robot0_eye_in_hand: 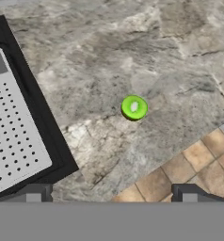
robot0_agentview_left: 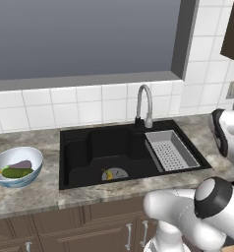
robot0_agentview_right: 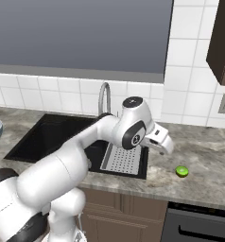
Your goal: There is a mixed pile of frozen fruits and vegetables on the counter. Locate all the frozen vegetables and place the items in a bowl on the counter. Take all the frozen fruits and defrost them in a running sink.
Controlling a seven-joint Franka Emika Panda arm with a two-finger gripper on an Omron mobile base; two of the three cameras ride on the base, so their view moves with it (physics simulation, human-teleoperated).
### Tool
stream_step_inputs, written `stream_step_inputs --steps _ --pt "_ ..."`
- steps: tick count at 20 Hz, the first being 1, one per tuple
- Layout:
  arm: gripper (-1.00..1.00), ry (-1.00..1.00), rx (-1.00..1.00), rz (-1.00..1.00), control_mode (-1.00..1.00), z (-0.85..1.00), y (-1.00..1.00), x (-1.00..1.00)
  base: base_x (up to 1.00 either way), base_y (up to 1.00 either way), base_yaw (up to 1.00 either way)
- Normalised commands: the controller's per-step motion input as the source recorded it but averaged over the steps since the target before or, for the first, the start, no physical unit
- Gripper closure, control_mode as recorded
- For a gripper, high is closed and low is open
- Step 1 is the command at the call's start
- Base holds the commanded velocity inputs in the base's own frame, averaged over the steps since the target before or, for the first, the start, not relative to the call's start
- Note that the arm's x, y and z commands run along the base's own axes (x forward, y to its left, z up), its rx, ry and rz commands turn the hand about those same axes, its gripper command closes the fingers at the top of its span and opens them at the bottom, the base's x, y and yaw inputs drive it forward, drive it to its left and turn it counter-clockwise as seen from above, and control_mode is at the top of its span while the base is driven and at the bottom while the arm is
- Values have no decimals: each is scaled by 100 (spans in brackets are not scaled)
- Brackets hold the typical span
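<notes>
A small round bright green kiwi slice (robot0_agentview_right: 182, 171) (robot0_eye_in_hand: 134, 107), one of the frozen fruits, lies on the counter (robot0_agentview_right: 204, 160) right of the sink (robot0_agentview_left: 114, 147). My gripper (robot0_agentview_right: 166, 146) (robot0_eye_in_hand: 111, 195) hovers above and left of it, open and holding nothing. The yellow banana (robot0_agentview_left: 108, 174) lies by the drain in the black basin. At the far left the pale blue bowl (robot0_agentview_left: 34, 156) holds the frozen vegetables, a dark green cucumber (robot0_agentview_left: 15, 173) and a grey-purple eggplant (robot0_agentview_left: 21, 164).
A grey perforated tray (robot0_agentview_left: 170, 150) (robot0_eye_in_hand: 12, 141) sits in the sink's right part, under the curved chrome faucet (robot0_agentview_left: 144, 106). The counter's front edge is close to the kiwi slice, with tiled floor (robot0_eye_in_hand: 194, 169) beyond it. A dark wall cabinet (robot0_agentview_right: 223, 42) hangs at upper right.
</notes>
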Motion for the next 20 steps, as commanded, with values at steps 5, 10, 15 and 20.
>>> stream_step_inputs --steps 5,10,15,20 --pt "-100 4 8 -2 -100 -11 -19 1 0 0 0" --pt "-100 2 7 -2 -100 -13 -23 5 0 0 0" --pt "-100 3 5 -2 -100 -14 -22 12 0 0 0" --pt "-100 2 2 -2 -100 -15 -21 12 0 0 0"
